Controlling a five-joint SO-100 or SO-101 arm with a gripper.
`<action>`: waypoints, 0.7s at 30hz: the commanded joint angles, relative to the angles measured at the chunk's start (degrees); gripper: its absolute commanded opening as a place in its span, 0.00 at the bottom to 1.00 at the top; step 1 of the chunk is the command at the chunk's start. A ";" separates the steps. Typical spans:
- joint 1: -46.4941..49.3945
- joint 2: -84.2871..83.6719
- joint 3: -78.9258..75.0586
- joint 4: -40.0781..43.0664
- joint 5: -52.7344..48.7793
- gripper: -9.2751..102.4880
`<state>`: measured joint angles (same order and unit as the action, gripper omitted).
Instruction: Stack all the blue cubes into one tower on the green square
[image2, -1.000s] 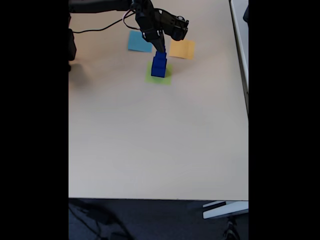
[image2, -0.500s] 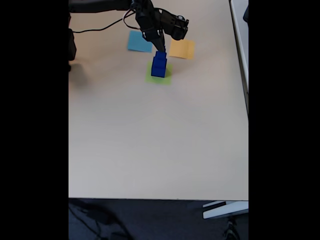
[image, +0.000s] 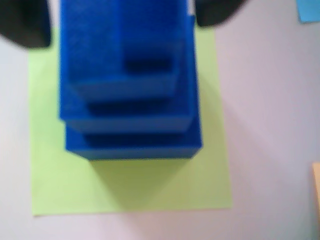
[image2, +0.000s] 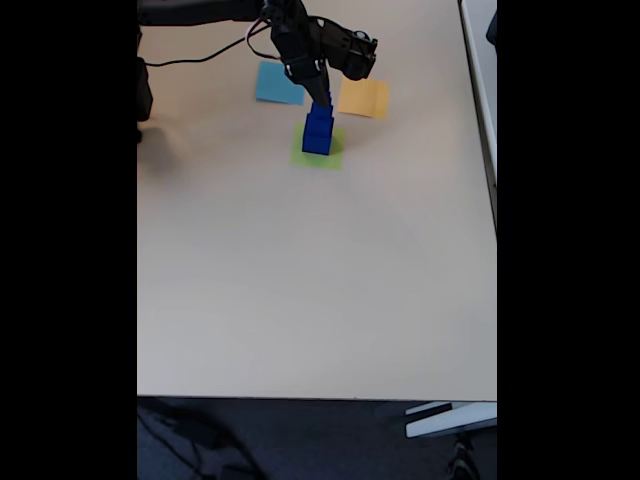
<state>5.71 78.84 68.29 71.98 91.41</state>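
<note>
The pale beige tabletop is the biggest thing in the fixed view, and no brand, label or legible writing shows on it or on anything it carries. Near its far edge lies the flat yellow-green paper square, with a flat light-blue paper square and a flat orange-yellow paper square just beyond it.

On the green square stands a tower of dark-blue matte cubes; the wrist view shows four stepped tiers, widest at the bottom and narrowest on top. Their fuzzy, non-glossy faces suggest foam or a similar light material, so they are probably light, slightly yielding and not slippery, but easy to nudge. The sensible hold is across two opposite vertical faces of the top cube, squeezing gently.

The black two-finger pincer sits right above the tower's top. Its dark fingertips appear on either side of the top cube, but blur makes it impossible to tell whether they are clamping it or have let go.
</note>
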 joint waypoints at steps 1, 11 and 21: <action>0.53 4.48 -0.79 -1.23 -0.62 0.22; 1.05 4.66 -0.79 -1.23 -1.23 0.21; 1.32 4.66 -0.70 -1.14 -0.97 0.20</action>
<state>6.50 78.84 68.29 71.98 90.53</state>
